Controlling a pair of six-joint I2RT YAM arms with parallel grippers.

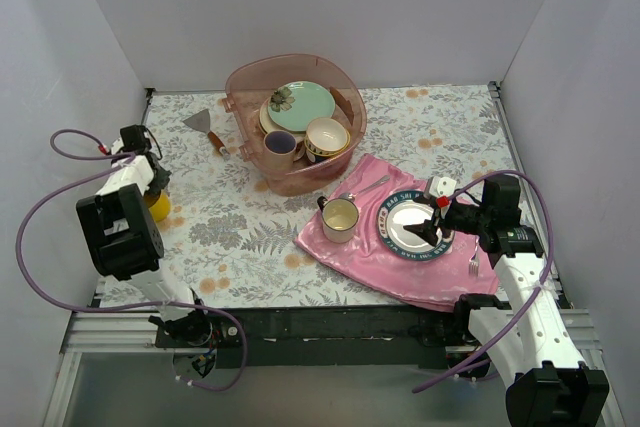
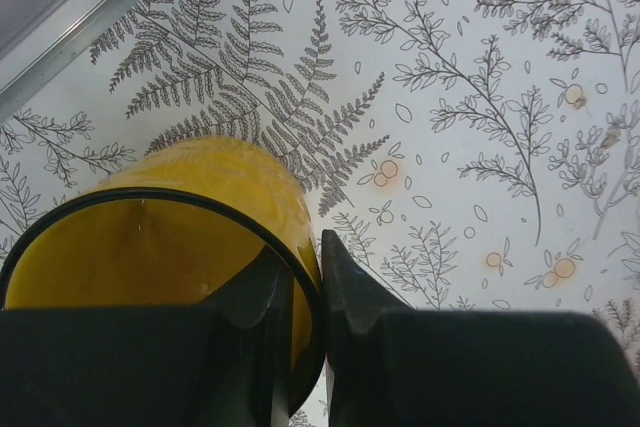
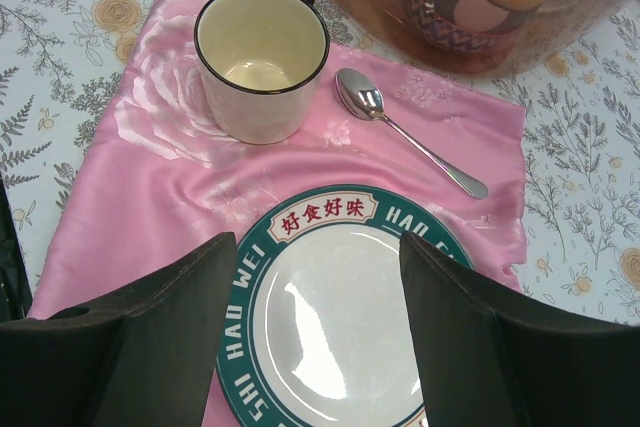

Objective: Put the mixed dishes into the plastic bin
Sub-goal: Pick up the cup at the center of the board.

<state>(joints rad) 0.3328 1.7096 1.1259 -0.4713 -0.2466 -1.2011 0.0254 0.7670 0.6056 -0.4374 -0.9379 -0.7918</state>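
Pinching the wall of the yellow mug at the frame's left edge, the left gripper is seen clamped on it. The plastic bin is located upper centre, well apart from the mug. At right, the right gripper is seen spread above the lettered plate.

Through the left wrist camera I see my left gripper along the bottom edge of the frame, its two black fingers standing close together. Pinched between them is the right-hand wall of a glossy yellow mug with a thin dark rim, which fills the lower left. One finger sits inside the cup and the other outside it, both against the wall. The mug rests on a white tablecloth printed with grey fern fronds and small orange blossoms. A grey metal rail cuts diagonally across the upper left corner
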